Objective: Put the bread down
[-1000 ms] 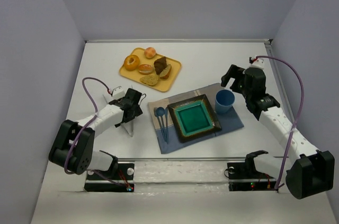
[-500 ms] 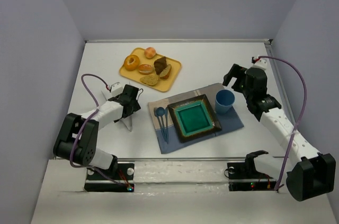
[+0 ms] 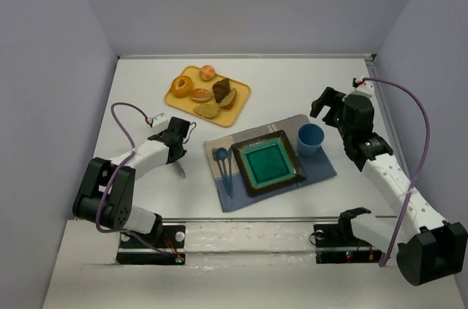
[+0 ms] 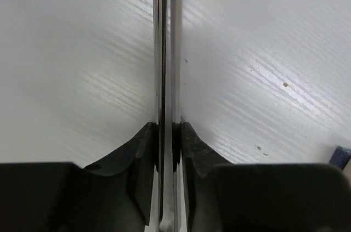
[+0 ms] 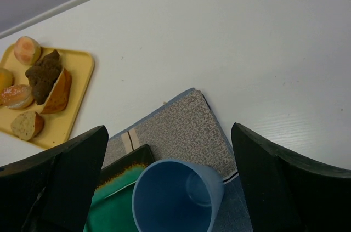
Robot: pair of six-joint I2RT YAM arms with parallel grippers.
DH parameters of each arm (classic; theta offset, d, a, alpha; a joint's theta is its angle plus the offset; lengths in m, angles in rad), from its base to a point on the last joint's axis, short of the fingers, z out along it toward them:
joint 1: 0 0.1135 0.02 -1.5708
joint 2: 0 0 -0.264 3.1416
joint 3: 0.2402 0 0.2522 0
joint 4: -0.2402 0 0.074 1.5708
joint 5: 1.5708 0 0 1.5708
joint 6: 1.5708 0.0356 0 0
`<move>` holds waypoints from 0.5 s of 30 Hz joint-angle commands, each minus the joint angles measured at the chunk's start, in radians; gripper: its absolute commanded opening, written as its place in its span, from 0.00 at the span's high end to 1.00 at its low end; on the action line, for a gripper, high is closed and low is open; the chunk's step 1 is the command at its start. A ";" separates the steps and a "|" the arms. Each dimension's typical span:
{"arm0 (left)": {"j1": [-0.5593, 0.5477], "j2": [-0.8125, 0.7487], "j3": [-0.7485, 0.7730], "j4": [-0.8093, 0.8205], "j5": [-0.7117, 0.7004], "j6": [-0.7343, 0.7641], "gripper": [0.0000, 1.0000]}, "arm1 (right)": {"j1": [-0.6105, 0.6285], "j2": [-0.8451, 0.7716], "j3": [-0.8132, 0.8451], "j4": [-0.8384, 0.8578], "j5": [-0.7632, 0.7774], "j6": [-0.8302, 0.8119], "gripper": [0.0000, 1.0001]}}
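Meanwhile the bread (image 3: 229,98) lies on the yellow tray (image 3: 243,93) at the far side of the table (image 3: 292,82), leaning against a dark brown wedge slice (image 3: 221,87) and well apart from both grippers. The left gripper (image 3: 180,172) angles down toward the table left of the placemat (image 3: 322,166), its fingers nearly closed with a thin, silver item between them. The right gripper (image 3: 325,104) hovers just beyond the blue cup (image 3: 310,139), its fingers spread wide and holding nothing. A teal square plate (image 3: 268,163) sits on the placemat beside the cup.
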 commanded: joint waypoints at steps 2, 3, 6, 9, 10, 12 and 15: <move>0.002 -0.077 -0.024 -0.091 0.037 -0.049 0.84 | -0.004 -0.033 0.013 0.028 -0.001 -0.003 0.00; -0.004 -0.123 -0.014 -0.101 0.038 -0.051 0.84 | -0.004 -0.033 0.013 0.028 -0.010 -0.006 0.00; -0.026 -0.222 0.048 -0.160 0.040 -0.051 0.79 | -0.004 -0.036 0.012 0.028 -0.019 -0.006 0.00; -0.061 -0.311 0.124 -0.231 0.041 -0.055 0.75 | -0.004 -0.042 0.009 0.028 -0.025 -0.005 0.00; -0.073 -0.330 0.142 -0.242 0.042 -0.052 0.75 | -0.004 -0.042 0.007 0.030 -0.025 -0.005 0.00; -0.096 -0.370 0.171 -0.252 0.051 -0.040 0.73 | -0.004 -0.049 0.006 0.028 -0.025 -0.005 0.00; -0.139 -0.440 0.217 -0.227 0.113 0.017 0.66 | -0.004 -0.055 0.003 0.028 -0.025 -0.003 0.00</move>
